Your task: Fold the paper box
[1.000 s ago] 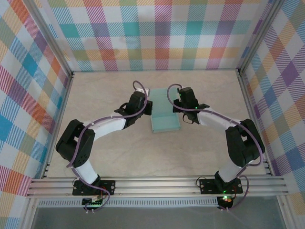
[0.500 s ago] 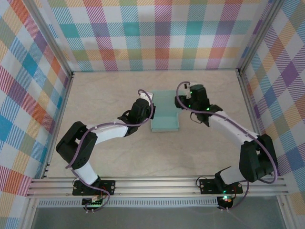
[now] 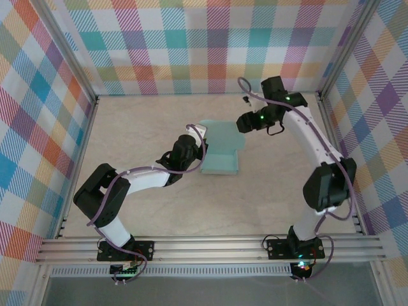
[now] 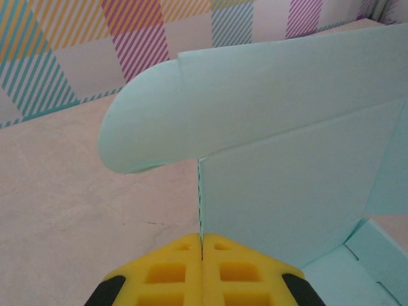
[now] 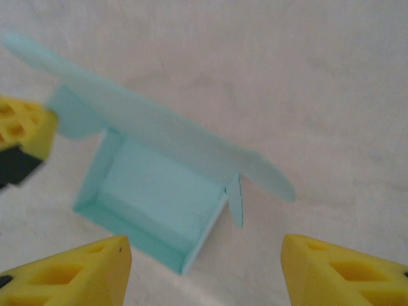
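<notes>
- The paper box (image 3: 221,162) sits about mid-table, a bit toward the back. Its open tray faces up, and the long lid flap stands along the far edge with a rounded tab at each end.
- The left gripper (image 4: 202,247) is clamped tight on the left end of that upright panel, just under the rounded tab.
- The right gripper (image 5: 204,248) hangs above the box, fingers spread wide, holding nothing and touching nothing.
- There's plenty of table (image 3: 140,127) on every side of the box, and the plaid walls (image 3: 210,51) are well apart from it.
</notes>
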Robot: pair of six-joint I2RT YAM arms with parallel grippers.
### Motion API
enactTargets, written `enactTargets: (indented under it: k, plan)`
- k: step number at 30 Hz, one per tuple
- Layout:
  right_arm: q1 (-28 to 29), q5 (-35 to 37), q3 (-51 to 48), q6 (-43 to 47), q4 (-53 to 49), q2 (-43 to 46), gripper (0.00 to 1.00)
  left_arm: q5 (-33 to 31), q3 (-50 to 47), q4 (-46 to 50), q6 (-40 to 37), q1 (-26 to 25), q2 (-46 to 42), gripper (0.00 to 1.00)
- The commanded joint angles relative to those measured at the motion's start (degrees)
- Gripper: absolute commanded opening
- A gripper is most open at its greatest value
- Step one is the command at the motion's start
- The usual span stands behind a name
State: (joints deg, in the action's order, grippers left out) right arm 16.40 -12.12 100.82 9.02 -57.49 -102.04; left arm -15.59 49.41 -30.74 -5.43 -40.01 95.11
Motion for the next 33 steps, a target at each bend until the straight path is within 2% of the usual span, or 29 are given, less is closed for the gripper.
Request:
enactTargets:
  k: [1, 7, 11, 13, 16, 22, 24, 26, 33]
  plan:
    - [-0.61, 1.09, 6.25, 7.27, -11.91, -5.18, 0.62, 1.37, -1.40, -2.90, -2.58, -0.33, -1.78, 0.00]
    - [-2.41, -4.15, 12.67, 11.38, -14.37, -12.07, 0.58, 1.88, -1.64, -3.19, -3.00, -0.29, -1.27, 0.00]
    - [-2.40, -7.86, 15.02, 13.73, -16.59, -15.12, 0.51, 1.95, -1.03, -2.68, -2.74, -0.29, -0.63, 0.00]
    - [-2.43, -7.88, 14.69, 14.63, -16.86, -15.81, 0.44, 2.00, -0.89, -2.60, -2.64, -0.33, -0.46, 0.00]
    - [-2.43, -7.12, 13.41, 15.87, -16.64, -15.77, 0.42, 2.04, -0.82, -2.29, -2.65, -0.33, -0.54, 0.00]
    - [-2.42, -5.75, 10.74, 17.19, -14.40, -15.57, 0.30, 1.87, -0.42, -1.56, -2.65, -0.33, -0.54, 0.00]
    - [-2.42, -6.56, 10.01, 17.28, -13.75, -15.66, 0.30, 1.80, -0.36, -1.59, -2.65, -0.26, -0.46, 0.00]
    - [-2.42, -6.73, 9.25, 17.20, -13.05, -15.65, 0.35, 1.94, -0.15, -1.35, -2.65, -0.26, -0.45, 0.00]
    - [-2.43, -8.90, 6.45, 17.90, -10.43, -14.28, 0.32, 1.49, -0.19, -0.74, -2.27, -0.30, -0.85, 0.00]
